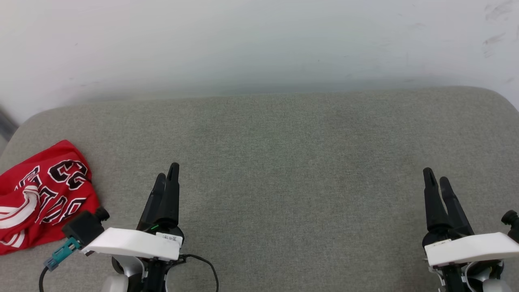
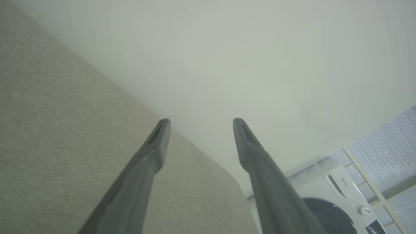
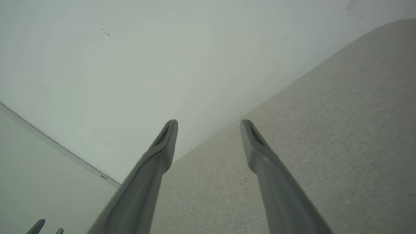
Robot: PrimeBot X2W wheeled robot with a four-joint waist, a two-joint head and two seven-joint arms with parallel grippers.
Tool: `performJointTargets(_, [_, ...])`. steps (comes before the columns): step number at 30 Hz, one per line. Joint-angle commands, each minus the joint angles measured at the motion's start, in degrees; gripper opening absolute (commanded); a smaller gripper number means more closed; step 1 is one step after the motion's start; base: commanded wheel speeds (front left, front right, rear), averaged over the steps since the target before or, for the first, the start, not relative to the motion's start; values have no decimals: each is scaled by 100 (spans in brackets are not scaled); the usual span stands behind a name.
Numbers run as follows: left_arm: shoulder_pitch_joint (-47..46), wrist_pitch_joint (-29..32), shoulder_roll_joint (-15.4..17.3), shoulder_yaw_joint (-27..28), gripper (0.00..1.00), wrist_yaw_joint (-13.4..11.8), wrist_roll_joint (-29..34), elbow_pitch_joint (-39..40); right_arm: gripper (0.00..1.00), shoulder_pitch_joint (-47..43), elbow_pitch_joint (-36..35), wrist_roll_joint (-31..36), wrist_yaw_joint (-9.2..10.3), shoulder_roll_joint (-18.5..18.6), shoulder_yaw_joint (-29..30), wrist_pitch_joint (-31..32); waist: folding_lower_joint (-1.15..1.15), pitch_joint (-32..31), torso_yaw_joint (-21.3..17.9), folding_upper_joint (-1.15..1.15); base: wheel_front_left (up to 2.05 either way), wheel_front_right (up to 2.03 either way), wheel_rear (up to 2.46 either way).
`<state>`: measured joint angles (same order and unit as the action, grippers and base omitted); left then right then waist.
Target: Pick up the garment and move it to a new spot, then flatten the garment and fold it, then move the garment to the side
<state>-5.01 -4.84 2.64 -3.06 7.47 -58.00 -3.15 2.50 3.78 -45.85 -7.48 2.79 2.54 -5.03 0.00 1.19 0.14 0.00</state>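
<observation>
Head view. The garment (image 1: 44, 194) lies on the padded surface (image 1: 284, 162) at lower left, with the left gripper (image 1: 168, 170) just right of it. The right gripper (image 1: 435, 175) is at lower right, and the wall (image 1: 243, 40) runs behind, across the top.

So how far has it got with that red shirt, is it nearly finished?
Done: nothing I can confirm; the red jersey lies rumpled at the left edge of the grey cushion, neither flat nor neatly folded. In hand: nothing; the left gripper and right gripper are both open, empty and clear of it. Left, most likely: picking it up, moving, flattening, folding and setting it aside.
</observation>
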Motion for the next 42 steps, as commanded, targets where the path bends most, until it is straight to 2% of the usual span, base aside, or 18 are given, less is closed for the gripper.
performJointTargets(1, [-105,-74,21,-35,100,2,346,79,100,3,-95,326,-1,14,-17,-66,0,-1,-4,0,0,0,0])
performJointTargets(16, [28,-325,93,-113,100,2,2133,-53,100,-143,-290,1779,-1,37,-30,-9,0,-17,-24,0,0,0,0])
performJointTargets(32, [185,-548,99,-67,100,-19,3432,-163,100,-244,-511,2830,-1,32,-70,58,0,-77,-41,0,0,0,0])
performJointTargets(34, [180,-602,126,-84,100,-65,3797,-226,100,-275,-552,3061,-1,29,-73,108,0,-65,-39,0,0,0,0])
performJointTargets(42, [136,-692,136,-106,100,-151,4240,-242,100,-293,-631,3404,-1,24,-71,174,0,-32,-30,0,0,0,0])
